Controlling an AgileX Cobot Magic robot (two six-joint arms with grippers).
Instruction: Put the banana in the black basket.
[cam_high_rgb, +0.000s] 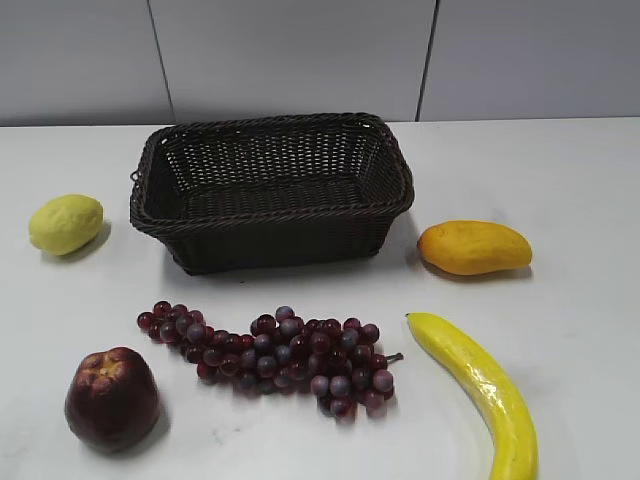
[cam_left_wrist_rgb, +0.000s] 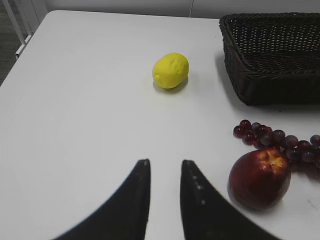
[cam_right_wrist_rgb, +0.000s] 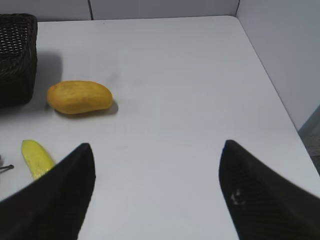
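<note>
1. You've got a plain white table (cam_high_rgb: 560, 180) backed by a grey panelled wall (cam_high_rgb: 300, 50).
2. Your right gripper (cam_right_wrist_rgb: 157, 192) hangs over bare tabletop with jaws spread wide, holding nothing. Your left gripper (cam_left_wrist_rgb: 165, 192) sits nearly closed, just a narrow gap, also holding nothing.
3. The banana (cam_high_rgb: 478, 385) lies front-right, below the mango (cam_high_rgb: 473, 247) and beside the grapes (cam_high_rgb: 275, 355). The black basket (cam_high_rgb: 270, 190) sits centre-back; table edge is close behind it.

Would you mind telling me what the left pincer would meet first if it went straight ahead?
Probably the lemon; the left pincer points across bare table roughly toward it, though depth is unclear.
</note>
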